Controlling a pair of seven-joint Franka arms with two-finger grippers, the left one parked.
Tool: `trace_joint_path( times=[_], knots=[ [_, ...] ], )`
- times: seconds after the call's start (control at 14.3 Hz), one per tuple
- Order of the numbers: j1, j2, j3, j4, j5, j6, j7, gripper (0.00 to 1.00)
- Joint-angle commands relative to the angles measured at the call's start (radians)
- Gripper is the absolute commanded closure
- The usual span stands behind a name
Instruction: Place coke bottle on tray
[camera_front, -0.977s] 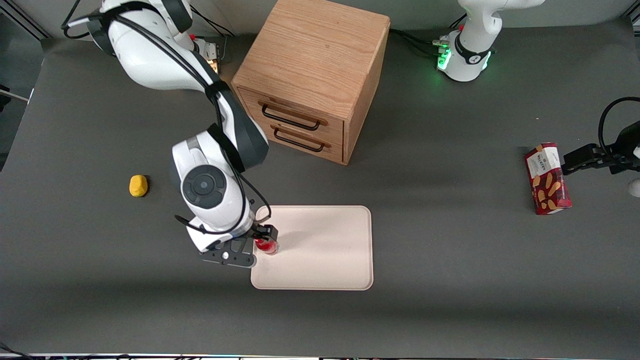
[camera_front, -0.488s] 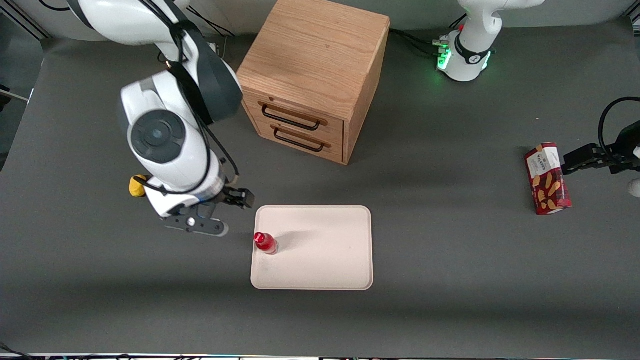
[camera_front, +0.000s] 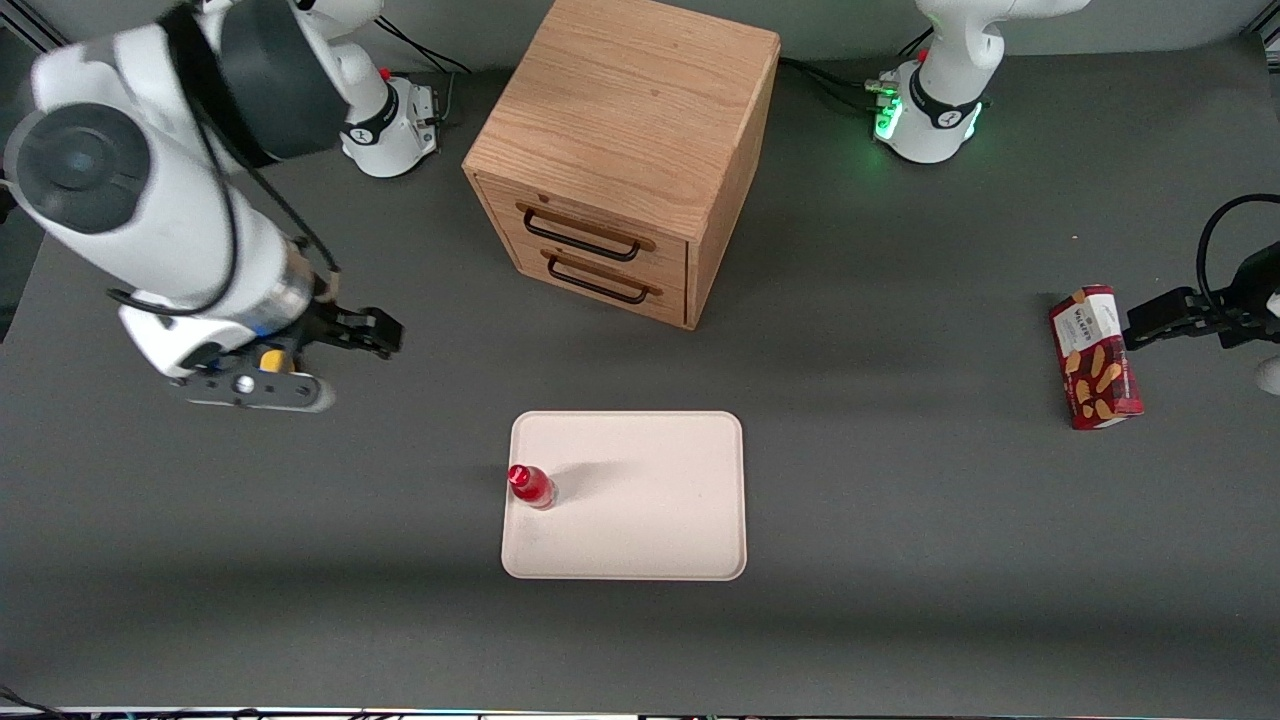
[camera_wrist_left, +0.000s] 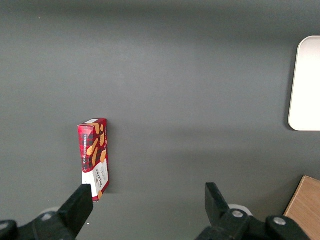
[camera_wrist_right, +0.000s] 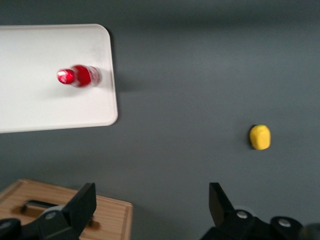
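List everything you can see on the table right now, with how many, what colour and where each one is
coke bottle: one, red, upright on the tray near its edge toward the working arm's end.
tray: one, pale cream-pink, on the table, nearer the front camera than the cabinet.
drawer cabinet: one, light wood, two drawers with dark handles, farther from the front camera than the tray.
yellow lump: one, yellow, on the table toward the working arm's end, off to one side of the claw.
snack box: one, red, lying toward the parked arm's end.
table: one, dark grey.
claw: one, black, open, empty, raised above the table, apart from the tray.
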Motion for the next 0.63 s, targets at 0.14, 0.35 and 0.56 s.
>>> trace_joint_path(
  times=[0.14, 0.35, 0.56],
  knots=[
    [-0.129, -0.251, 0.017, -0.328, -0.001, 0.125, -0.212, 0.00],
    [-0.227, -0.305, 0.014, -0.409, 0.049, 0.173, -0.351, 0.00],
    [-0.269, -0.311, 0.001, -0.422, 0.057, 0.179, -0.421, 0.00]
  ],
)
